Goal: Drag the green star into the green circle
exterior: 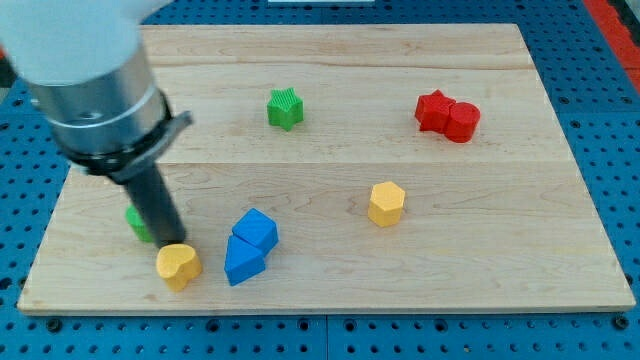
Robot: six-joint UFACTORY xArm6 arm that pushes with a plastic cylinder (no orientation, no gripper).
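Moving at the lower left of the board, my tip touches the yellow heart, the green circle half hidden just left. It holds nothing. The green star sits well apart, upper centre.

a lab bench: wooden board on blue perforated table

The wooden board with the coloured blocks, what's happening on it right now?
A robot arm with a straight rod is pushing blocks across the wooden board. My tip sits at the view's lower left, between a green block, largely hidden behind the rod, and the yellow heart. The green star stands apart near the view's top, not touching anything. It has not yet reached the green block by the rod.
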